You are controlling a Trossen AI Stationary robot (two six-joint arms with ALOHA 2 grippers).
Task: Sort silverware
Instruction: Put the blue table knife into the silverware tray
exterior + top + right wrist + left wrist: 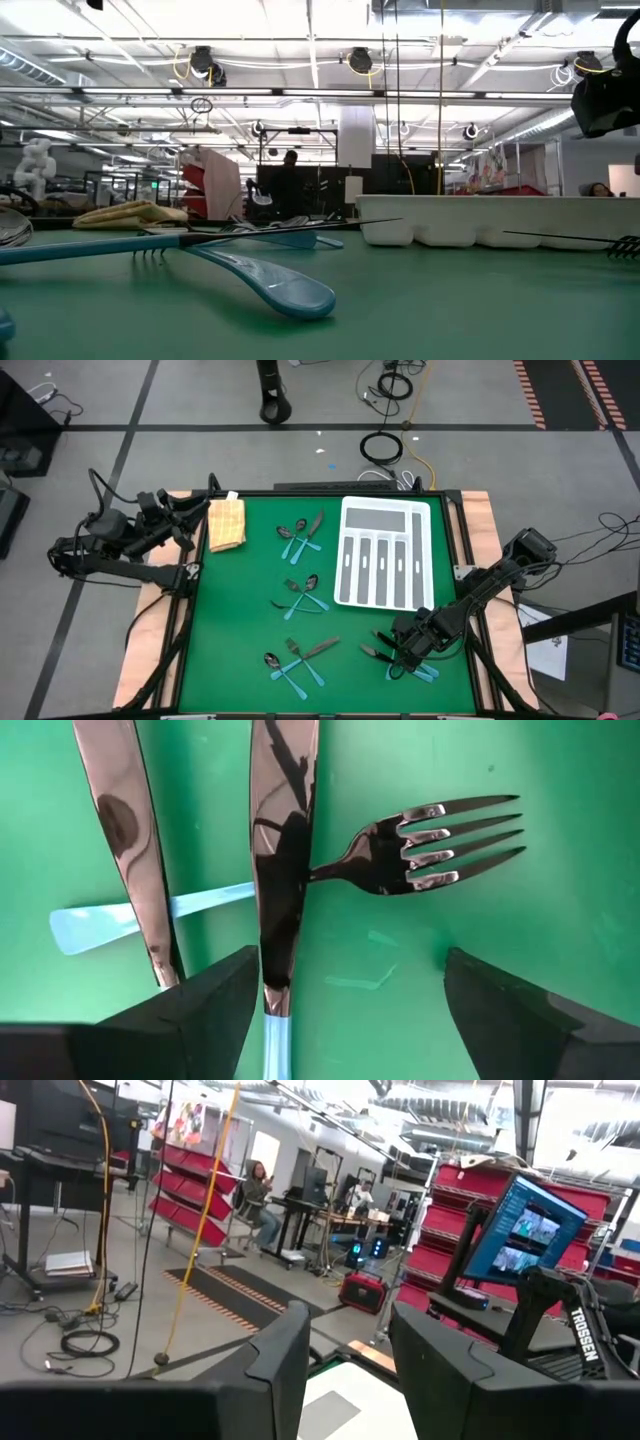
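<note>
Teal-handled, dark-headed silverware lies flat on the green mat in several small heaps [300, 536] [301, 594] [296, 656]. My right gripper [408, 648] hangs open over the heap at the near right [398, 656]. In its wrist view the gripper [350, 1010] straddles a knife blade [282, 870] and a fork head [430, 840]. The fork's handle [120, 925] runs under the knife, and a second blade [130, 840] lies outside one finger. My left gripper [190, 512] waits open at the far left edge, by the yellow cloth [227, 523].
The white slotted tray [383, 555] sits at the far right of the mat, just beyond my right gripper, and shows as a low white wall in the low view [500, 222]. A teal spoon [265, 282] lies close to the low camera. Bare mat [240, 600] lies left of the heaps.
</note>
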